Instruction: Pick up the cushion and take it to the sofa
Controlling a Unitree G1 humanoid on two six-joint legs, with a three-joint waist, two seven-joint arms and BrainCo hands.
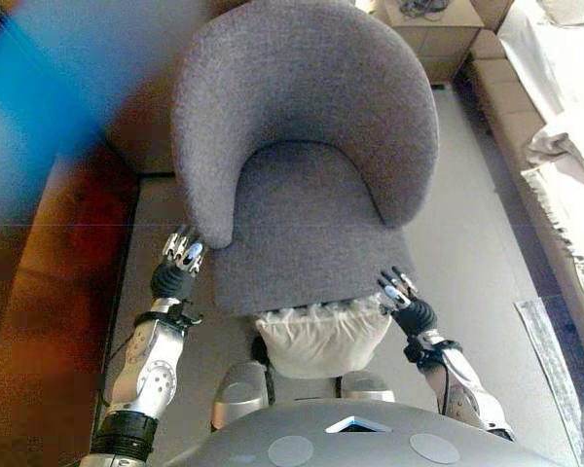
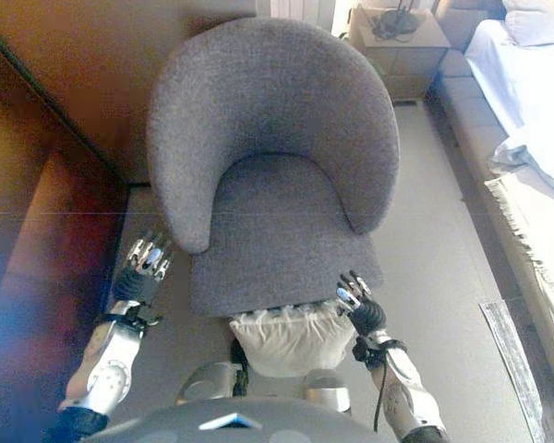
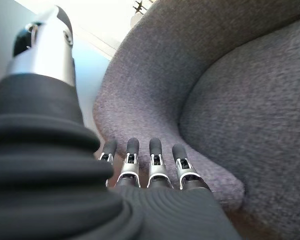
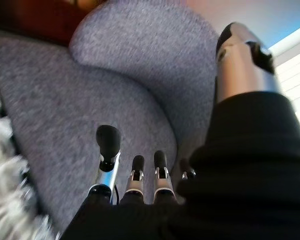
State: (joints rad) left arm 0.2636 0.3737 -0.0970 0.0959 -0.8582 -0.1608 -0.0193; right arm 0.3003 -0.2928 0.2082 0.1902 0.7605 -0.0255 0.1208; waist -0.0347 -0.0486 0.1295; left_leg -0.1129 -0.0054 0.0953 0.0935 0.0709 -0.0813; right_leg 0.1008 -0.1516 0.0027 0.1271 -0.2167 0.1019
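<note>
Head views, looking down: grey upholstered tub chair point(image 1: 307, 165) w/ curved back fills the centre, seat front edge toward me. White cushion point(image 1: 321, 339) lies below the seat's front edge, partly tucked under it, betw. my two arms; its fringed top edge touches the seat front. Neither hand is on it.

My left hand point(image 1: 183, 251): at the chair's front-left corner, just beside the end of the left armrest. Fingers straight, side by side, dark tips pointing toward the armrest; holding nothing. Own wrist view shows the fingers point(image 3: 155, 160) in a row, extended, tips close to the grey fabric; contact cannot be told. Thumb point(image 3: 47, 42) stands apart, raised.

My right hand point(image 1: 399, 292): at the seat's front-right corner, above the cushion's right end. Fingers relaxed, slightly spread, nothing pinched. Own wrist view: fingers point(image 4: 136, 172) point across the seat cushion toward the armrest; thumb point(image 4: 245, 57) off to one side; blurred white fringe point(image 4: 5, 170) of the cushion at the frame edge.

Surroundings: reddish-brown wooden panel point(image 1: 39, 321) along my left; pale floor point(image 1: 467, 263) to the right; bed w/ white fringed cover point(image 2: 535, 166) at far right; light wooden cabinet point(image 2: 402, 46) behind the chair.
</note>
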